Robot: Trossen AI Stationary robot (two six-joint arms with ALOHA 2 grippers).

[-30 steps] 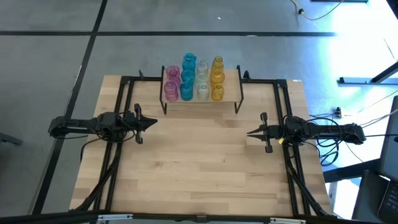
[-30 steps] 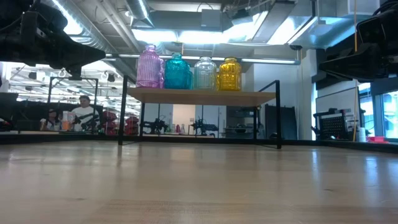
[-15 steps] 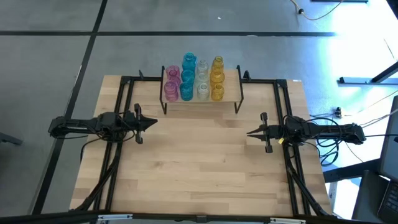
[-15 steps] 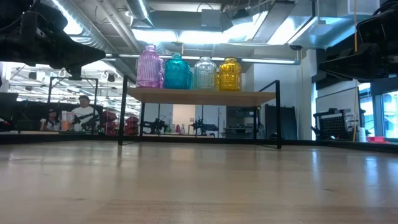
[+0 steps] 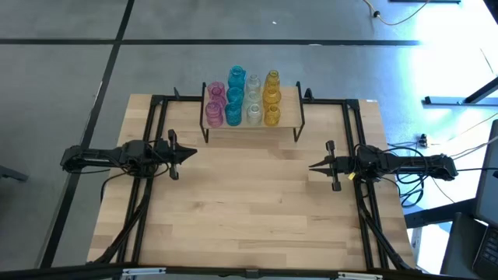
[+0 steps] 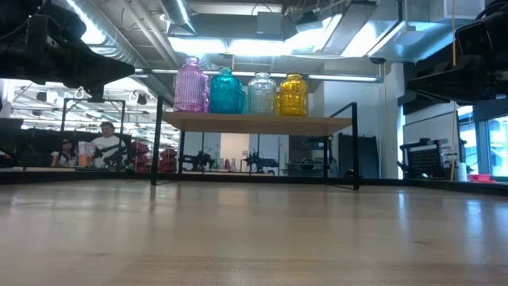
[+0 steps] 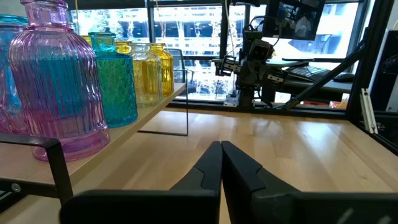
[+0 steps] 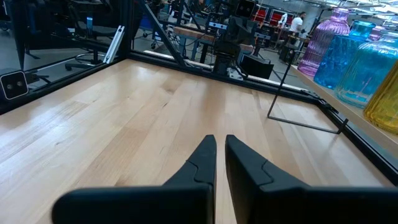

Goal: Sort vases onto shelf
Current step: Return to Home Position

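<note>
1. Four colour columns of vases (image 5: 242, 98) fill the shelf (image 5: 289, 109) in the high view: pink, teal-blue, clear, amber. The left gripper (image 5: 189, 153) and right gripper (image 5: 313, 166) hover over the table (image 5: 249, 210), tips turned toward each other, well apart. The shelf lies beyond the gap between them, off to the side of each gripper's pointing line. No vase shows on the table, so the sorting looks finished.

2. Low view: a pink vase (image 6: 190, 86), a teal vase (image 6: 226, 91), a clear vase (image 6: 261, 94) and an amber vase (image 6: 293, 94) stand upright in a row on the shelf board, neighbours touching or nearly so. People sit far off in the room behind.

3. Left wrist view: the left gripper's fingers (image 7: 205, 174) are pressed together, holding nothing. The shelf runs alongside them, with the pink vase close by near the board's edge.

4. Right wrist view: the right gripper's fingers (image 8: 202, 163) stand a hair apart, all but closed and empty. The shelf sits off to one side, ahead of the tips.

5. Risk: the vases are packed tight near the edges. A swing of either arm toward the shelf could knock an end vase, tip its neighbours or push glass off the board.

6. The vases themselves look empty; the shelf is the only holder in use.
</note>
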